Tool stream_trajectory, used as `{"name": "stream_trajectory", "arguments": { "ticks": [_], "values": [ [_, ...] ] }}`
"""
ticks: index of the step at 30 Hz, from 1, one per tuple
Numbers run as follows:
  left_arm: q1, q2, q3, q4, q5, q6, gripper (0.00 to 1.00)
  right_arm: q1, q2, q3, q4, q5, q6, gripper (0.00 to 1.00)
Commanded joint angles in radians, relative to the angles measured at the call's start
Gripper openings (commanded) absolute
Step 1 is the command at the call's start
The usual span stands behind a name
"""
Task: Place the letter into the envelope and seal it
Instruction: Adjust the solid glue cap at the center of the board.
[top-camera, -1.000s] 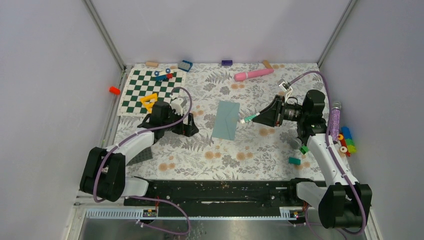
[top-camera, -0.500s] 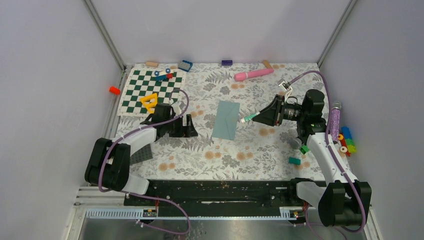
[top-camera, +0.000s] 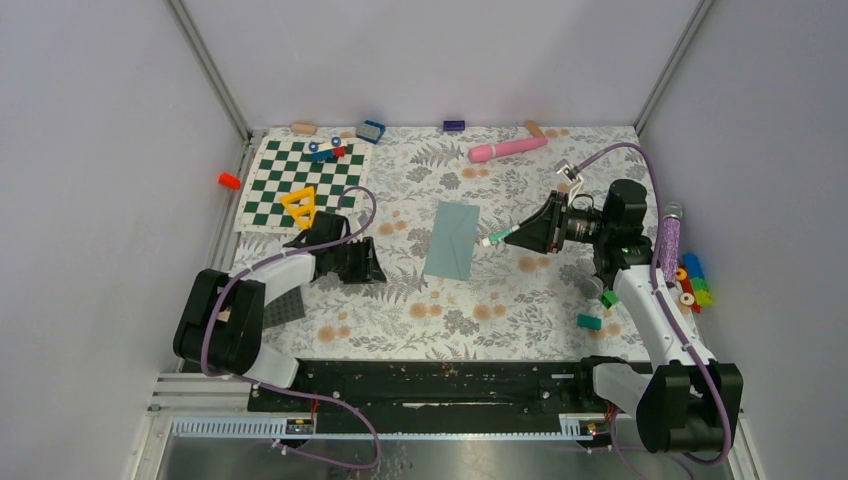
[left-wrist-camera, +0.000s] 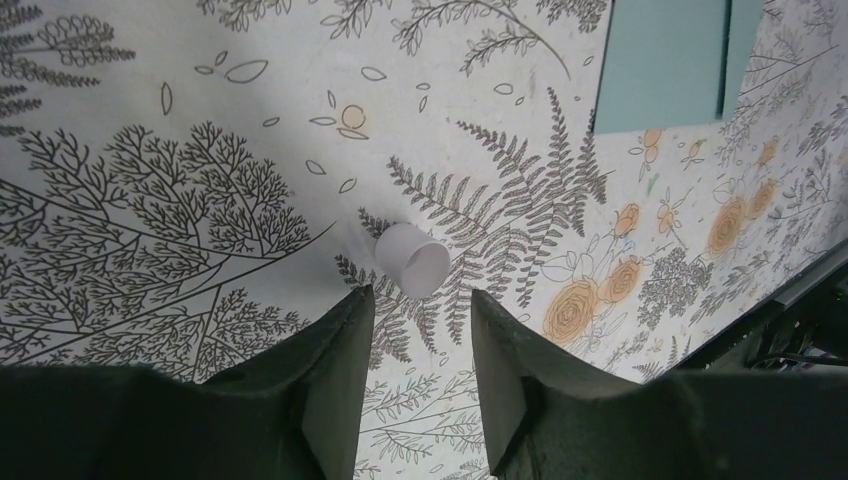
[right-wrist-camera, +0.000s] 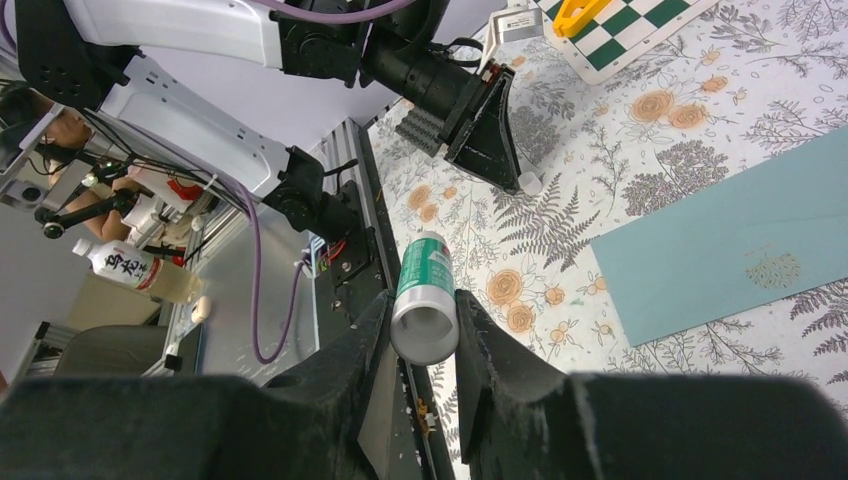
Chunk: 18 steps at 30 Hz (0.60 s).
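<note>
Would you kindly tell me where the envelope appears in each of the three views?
Top external: envelope at centre, between the two arms.
Left wrist: top right corner, partly cut off.
Right wrist: right side, running off the edge.
Shared landmark: left gripper, left of the envelope overhead, bottom centre in its own view, top centre in the right wrist view.

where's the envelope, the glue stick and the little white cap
envelope (top-camera: 452, 240), top view, centre of its face
glue stick (right-wrist-camera: 422, 285), right wrist view, its barrel
white cap (left-wrist-camera: 405, 252), left wrist view, its side
</note>
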<state>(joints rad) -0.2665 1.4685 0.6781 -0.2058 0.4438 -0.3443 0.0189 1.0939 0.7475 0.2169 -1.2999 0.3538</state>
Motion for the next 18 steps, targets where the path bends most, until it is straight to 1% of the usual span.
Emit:
{"name": "stream_trajectory", "arguments": {
  "ticks": [1, 5, 9, 13, 18],
  "values": [
    [0.005, 0.008, 0.039, -0.024, -0.012, -0.006, 0.4, -0.005, 0.003, 0.028, -0.024, 0.01, -0.051, 0.16],
    [0.004, 0.0, 0.056, -0.038, -0.001, 0.0, 0.35, -0.005, 0.007, 0.03, -0.034, 0.011, -0.06, 0.16],
    [0.01, -0.02, 0.061, -0.052, -0.03, 0.002, 0.35, -0.005, 0.017, 0.03, -0.035, 0.009, -0.06, 0.16],
    [0.043, -0.004, 0.048, -0.033, -0.075, -0.006, 0.32, -0.005, 0.014, 0.029, -0.034, 0.007, -0.06, 0.16],
    [0.058, 0.015, 0.059, -0.019, -0.067, -0.01, 0.28, -0.005, 0.011, 0.027, -0.033, 0.005, -0.062, 0.17]
  ]
}}
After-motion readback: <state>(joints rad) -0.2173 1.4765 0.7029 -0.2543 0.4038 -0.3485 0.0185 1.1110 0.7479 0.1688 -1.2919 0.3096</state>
